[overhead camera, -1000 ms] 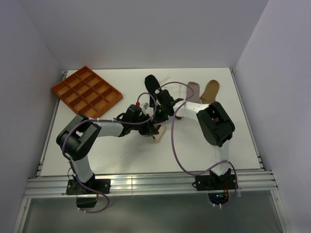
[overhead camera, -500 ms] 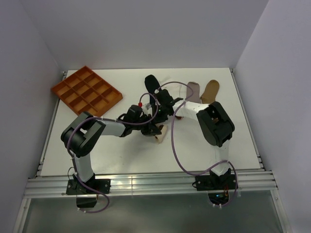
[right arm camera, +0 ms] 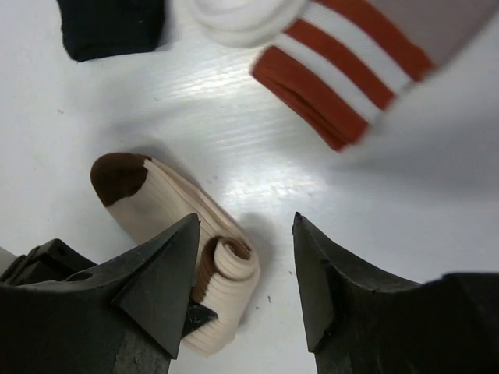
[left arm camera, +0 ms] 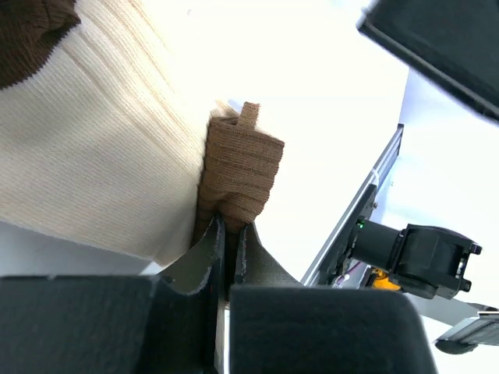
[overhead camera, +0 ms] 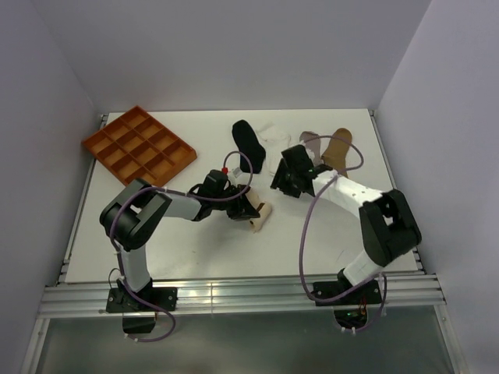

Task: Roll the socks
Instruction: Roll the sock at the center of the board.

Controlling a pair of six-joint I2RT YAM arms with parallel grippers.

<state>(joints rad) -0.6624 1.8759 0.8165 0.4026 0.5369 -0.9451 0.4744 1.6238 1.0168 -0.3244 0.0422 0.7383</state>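
The cream sock with brown bands [overhead camera: 260, 217] lies mid-table, partly rolled into a coil [right arm camera: 226, 269]. My left gripper [overhead camera: 245, 209] is shut on its brown cuff [left arm camera: 238, 167], and the cream fabric [left arm camera: 93, 140] stretches away to the left in the left wrist view. My right gripper [overhead camera: 278, 181] stands open, up and to the right of the roll, with nothing between its fingers [right arm camera: 246, 220]. The black sock [overhead camera: 248, 144], white sock [overhead camera: 274, 140], grey sock with red-striped cuff [overhead camera: 310, 145] and tan sock [overhead camera: 337, 146] lie at the back.
An orange compartment tray [overhead camera: 139, 146] sits at the back left. The black sock [right arm camera: 113, 27], white sock [right arm camera: 242, 15] and red-striped cuff [right arm camera: 343, 74] lie just beyond the roll. The table's near rail [overhead camera: 234, 292] runs by the arm bases.
My right gripper has opened, let go of the cream sock and drawn back to the right. The left gripper stays shut on the cuff and has shifted slightly.
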